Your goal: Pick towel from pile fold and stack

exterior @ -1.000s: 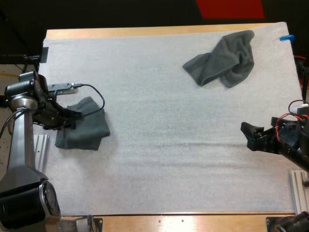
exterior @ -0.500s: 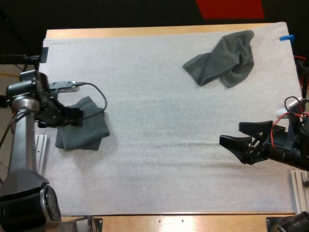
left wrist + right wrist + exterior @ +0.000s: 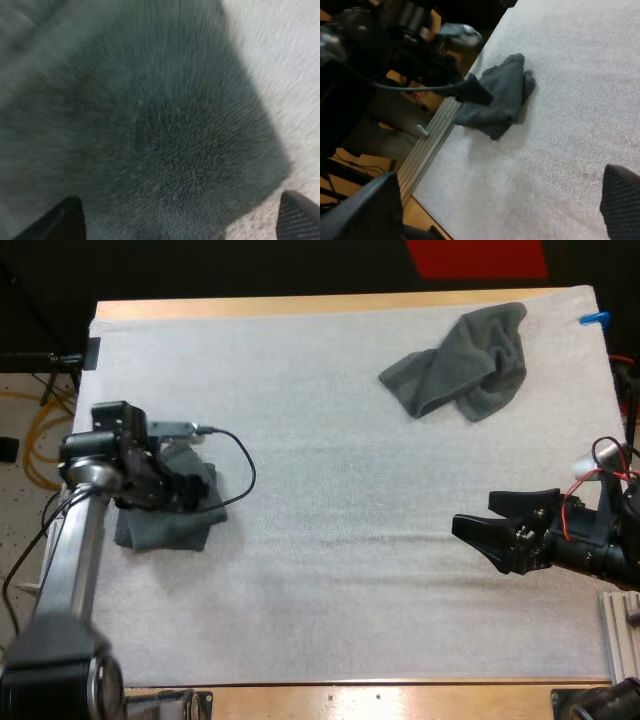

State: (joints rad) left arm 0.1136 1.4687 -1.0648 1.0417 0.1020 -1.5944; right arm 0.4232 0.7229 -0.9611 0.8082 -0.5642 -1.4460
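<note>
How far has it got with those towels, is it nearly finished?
Done: one folded towel lies at the left edge of the mat. In hand: nothing is gripped. The left gripper is open right over that folded towel, and the right gripper is open above bare mat. Left: the crumpled towel at the far right is not yet picked, folded or stacked.

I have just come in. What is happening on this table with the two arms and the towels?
A towel-folding job is under way. The left gripper hangs open, low over the folded towel at the left side of the white mat, with its fingers apart. The right gripper is open too, over bare mat on the right, and holds nothing. A crumpled towel lies at the far right of the mat, not yet folded.
</note>
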